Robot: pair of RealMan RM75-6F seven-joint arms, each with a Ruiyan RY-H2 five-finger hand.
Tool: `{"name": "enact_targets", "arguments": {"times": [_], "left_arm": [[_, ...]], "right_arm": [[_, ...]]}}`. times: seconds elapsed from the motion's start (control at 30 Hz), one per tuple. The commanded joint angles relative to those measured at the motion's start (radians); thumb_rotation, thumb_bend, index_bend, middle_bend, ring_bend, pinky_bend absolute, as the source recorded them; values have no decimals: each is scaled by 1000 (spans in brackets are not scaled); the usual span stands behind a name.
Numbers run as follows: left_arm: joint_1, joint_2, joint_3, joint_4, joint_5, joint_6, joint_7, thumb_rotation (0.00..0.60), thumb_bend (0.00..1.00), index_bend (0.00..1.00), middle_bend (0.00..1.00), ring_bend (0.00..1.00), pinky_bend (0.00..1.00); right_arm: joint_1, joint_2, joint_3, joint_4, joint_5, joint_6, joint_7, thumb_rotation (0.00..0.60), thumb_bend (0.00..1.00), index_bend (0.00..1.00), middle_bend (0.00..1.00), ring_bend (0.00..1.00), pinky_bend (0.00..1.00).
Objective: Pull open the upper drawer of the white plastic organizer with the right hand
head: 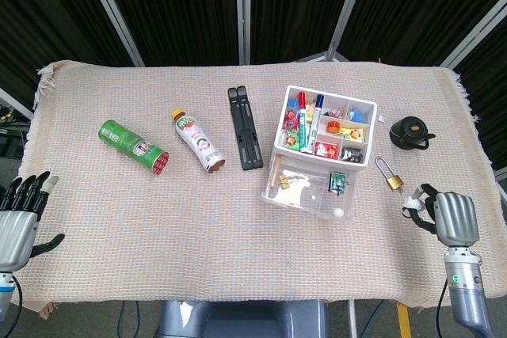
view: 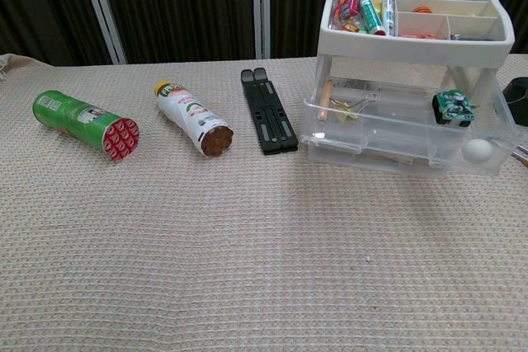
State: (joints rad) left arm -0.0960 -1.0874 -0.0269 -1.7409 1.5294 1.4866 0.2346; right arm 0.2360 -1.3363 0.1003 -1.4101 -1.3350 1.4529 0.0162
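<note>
1. The white plastic organizer (head: 325,136) stands on the table (head: 238,243) toward its far right, with a top tray split into compartments that hold markers and small coloured items.
2. Its upper drawer (head: 309,190) is pulled well out toward the near edge; it is clear plastic and hangs open below the tray.
3. In the chest view the drawer (view: 404,133) holds a small green item, a white ball at its front right corner, a binder clip and a wooden stick at its left end.
4. The right hand (head: 445,215) hovers at the table's near right edge, well apart from the drawer, its fingers curled inward with nothing in them.
5. The left hand (head: 20,219) sits off the near left corner, fingers spread and straight, holding nothing.
6. Neither hand shows in the chest view.
7. A brass padlock (head: 391,176) lies on the cloth just to the right of the drawer, between the organizer and the right hand.
8. A black round object (head: 411,132) rests nearer the far right corner, beside the organizer's tray.
9. A black folded stand (head: 245,128) lies just left of the organizer, running from far to near.
10. Left of it lies a white bottle (head: 198,141) with a yellow cap, on its side.
11. A green can (head: 133,147) lies on its side further toward the left edge, its red end facing the near side.
</note>
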Motion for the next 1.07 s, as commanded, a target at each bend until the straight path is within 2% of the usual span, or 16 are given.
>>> {"name": "enact_targets", "arguments": {"times": [0.03,0.17,0.27,0.37,0.47,0.57,0.63,0.67,0.7,0.77,1.07], "left_arm": [[-2,-5,1,3,-1,-3,7,600,19,0,0,0,0],[-1,-7,2,5,-1,-1,9,600,18,0,0,0,0],[-1,-8,1,6,1,1,9,600,18,0,0,0,0],[0,-9,1,8,2,4,9,600,18,0,0,0,0],[1,-10,1,11,1,4,8,600,18,0,0,0,0],[1,-11,0,14,2,8,5,600,18,0,0,0,0],[2,-14,-2,18,2,12,3,600,19,0,0,0,0],[2,-15,-3,21,1,13,1,600,19,0,0,0,0],[2,-18,-4,23,0,15,-1,600,19,0,0,0,0],[2,-21,-6,30,-3,15,-4,600,19,0,0,0,0],[2,-35,-15,50,-15,18,-5,600,17,0,0,0,0]], "right_arm": [[-1,-14,-2,14,-6,-11,-8,600,205,483,922,941,674],[-5,-11,2,12,-1,-27,2,600,176,395,890,911,671],[-8,-4,4,9,1,-35,4,600,154,318,814,853,662],[-13,5,7,-2,-6,-31,9,600,151,285,711,784,642],[-23,16,10,-22,-28,-6,13,600,147,258,544,662,561],[-33,27,9,-40,-63,29,21,600,132,152,267,392,345],[-40,42,-1,-51,-104,54,26,600,103,44,63,122,162],[-43,50,-5,-56,-119,63,23,600,92,22,27,63,107],[-46,58,-8,-60,-132,71,18,600,78,4,2,15,47],[-51,74,-17,-70,-162,86,-1,600,61,0,0,0,0],[-62,108,-48,-103,-231,105,-103,600,34,0,0,0,0]]}}
